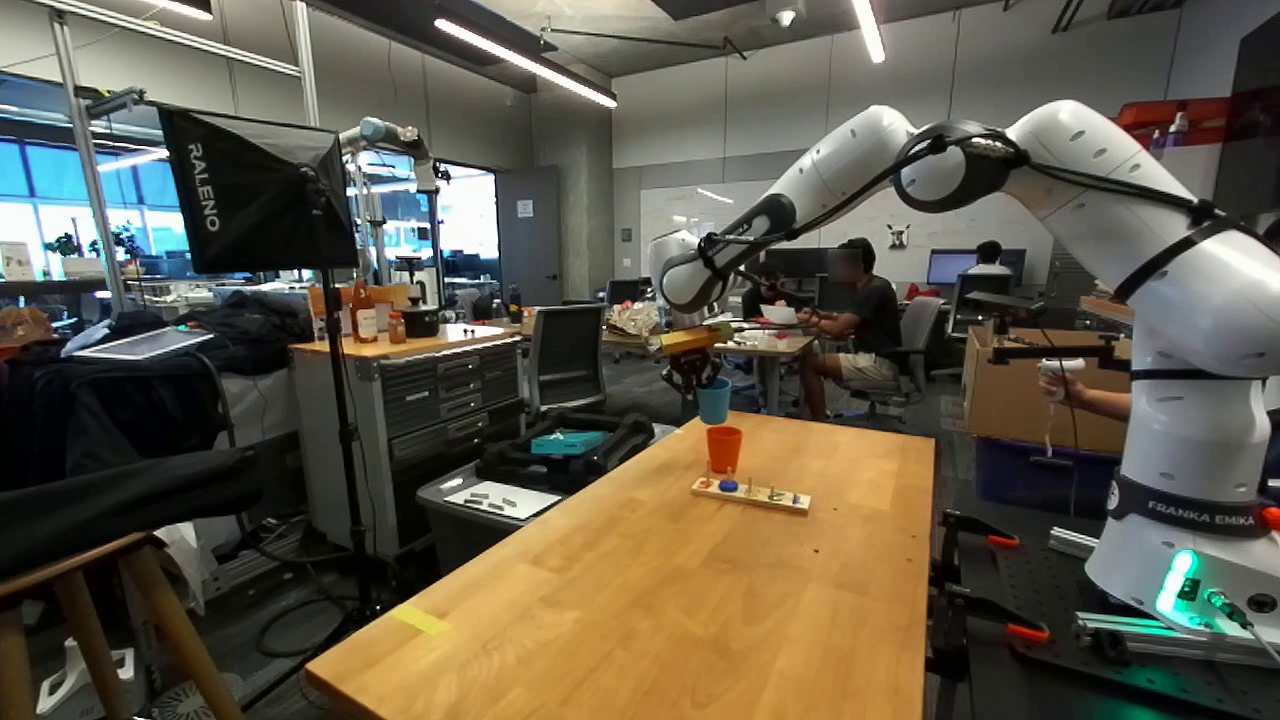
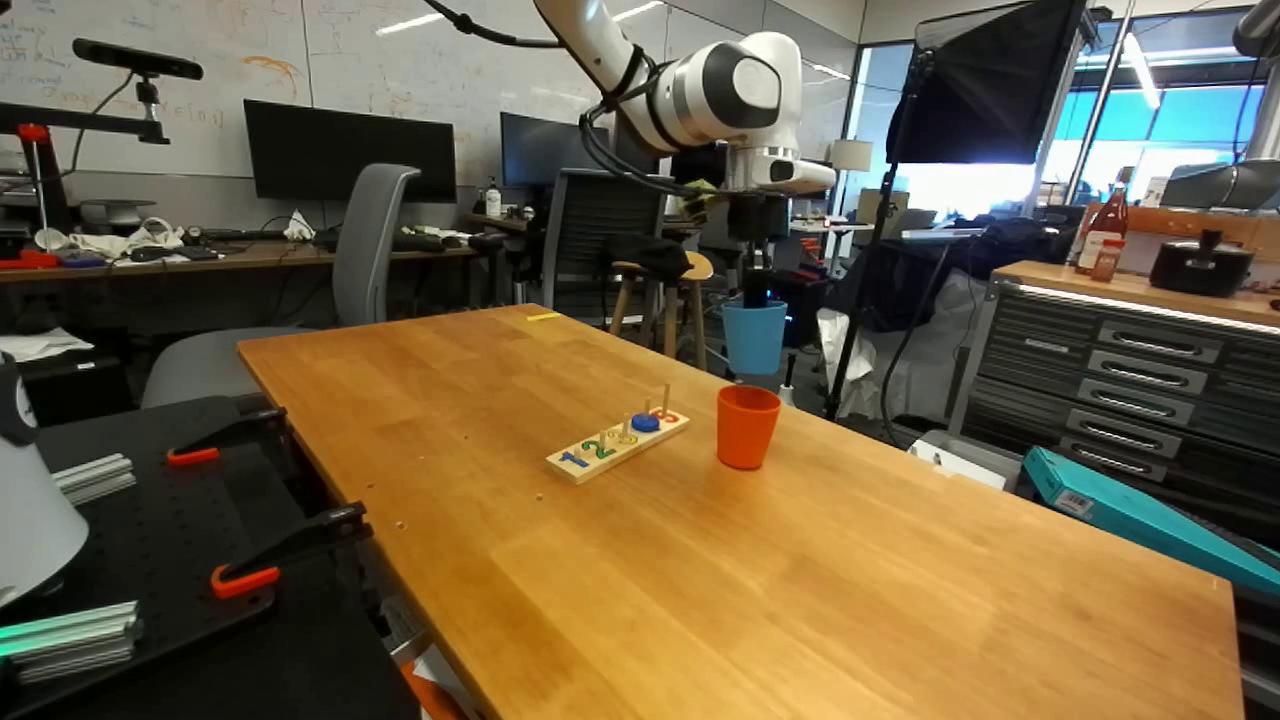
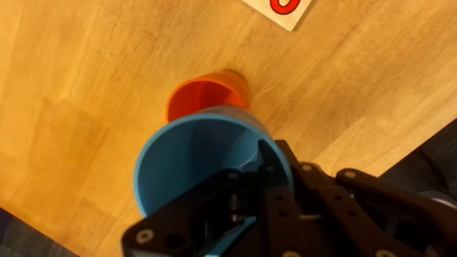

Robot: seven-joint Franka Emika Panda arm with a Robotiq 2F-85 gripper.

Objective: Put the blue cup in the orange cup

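The blue cup [image 1: 714, 402] hangs upright in the air; it also shows in an exterior view [image 2: 755, 345] and in the wrist view [image 3: 167, 167]. My gripper [image 3: 274, 144] is shut on its wall, one finger inside the cup and one outside. In an exterior view the gripper [image 2: 757, 288] points down at the cup's rim. The orange cup [image 2: 746, 430] stands upright on the table, just below the blue cup and apart from it; it also shows in an exterior view [image 1: 724, 450]. In the wrist view the blue cup hides part of the orange cup [image 3: 210, 92].
A wooden peg board with numbers [image 2: 617, 447] lies on the table [image 2: 850, 590] beside the orange cup, with a blue ring on one peg. Its corner shows in the wrist view [image 3: 282, 10]. The orange cup stands near a long table edge.
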